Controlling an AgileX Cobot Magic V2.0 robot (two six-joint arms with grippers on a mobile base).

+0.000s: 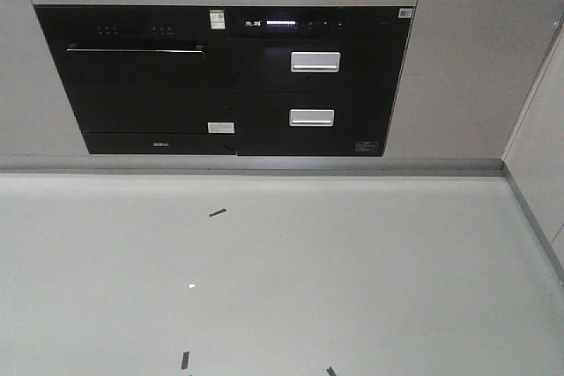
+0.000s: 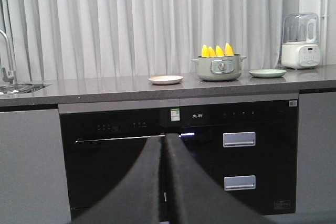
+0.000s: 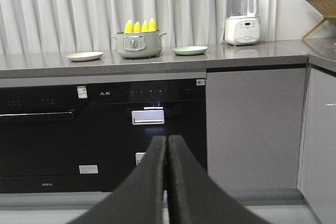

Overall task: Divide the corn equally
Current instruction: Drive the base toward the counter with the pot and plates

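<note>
Several cobs of yellow corn [image 2: 216, 51] [image 3: 140, 25] stand upright in a grey-green pot [image 2: 219, 68] [image 3: 138, 45] on the counter. A cream plate [image 2: 165, 80] [image 3: 84, 55] lies left of the pot and a pale green plate [image 2: 267, 73] [image 3: 189, 50] lies to its right. My left gripper [image 2: 164, 138] is shut and empty, well below and short of the counter. My right gripper [image 3: 167, 138] is likewise shut and empty, low in front of the cabinets. The front view shows only the rims of the dishes at its top edge.
A grey counter [image 2: 105, 87] [image 3: 252, 51] runs over black built-in appliances [image 1: 225, 81] with silver drawer handles [image 1: 315, 62]. A white blender [image 3: 242, 17] [image 2: 300, 40] stands at the right, a sink with faucet [image 2: 6, 59] at the left. A side cabinet [image 1: 538, 147] juts out on the right.
</note>
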